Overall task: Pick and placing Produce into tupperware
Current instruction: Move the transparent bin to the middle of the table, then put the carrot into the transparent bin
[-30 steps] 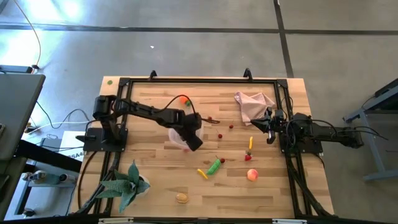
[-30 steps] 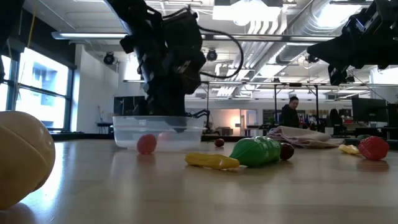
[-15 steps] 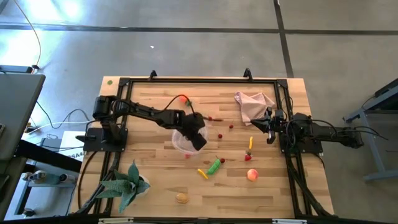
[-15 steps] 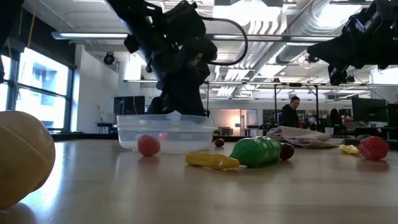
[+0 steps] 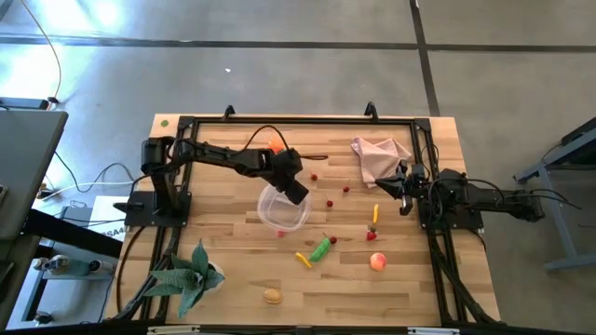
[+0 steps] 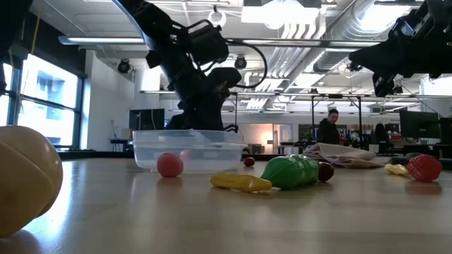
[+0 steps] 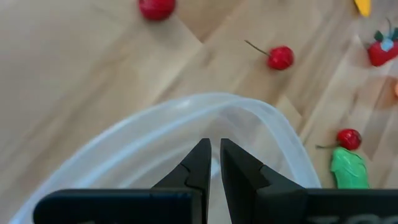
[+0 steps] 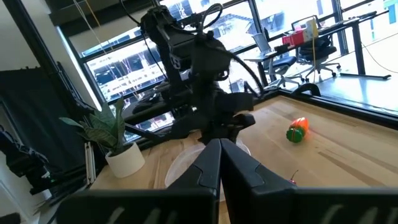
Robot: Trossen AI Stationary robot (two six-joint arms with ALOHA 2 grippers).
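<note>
Currently my left tool (image 5: 296,193), pinched shut, is empty over the thin, flexible tupperware (image 5: 282,210) mid-tabletop; right tool (image 5: 404,197) waits closed, empty, right edge.

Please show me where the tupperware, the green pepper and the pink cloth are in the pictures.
tupperware (image 5: 282,208): high view, on its clear bottom, near the middle.
green pepper (image 6: 291,173): low view, on the middle of its green body.
pink cloth (image 5: 377,155): high view, on the middle of the crumpled fabric.
</note>
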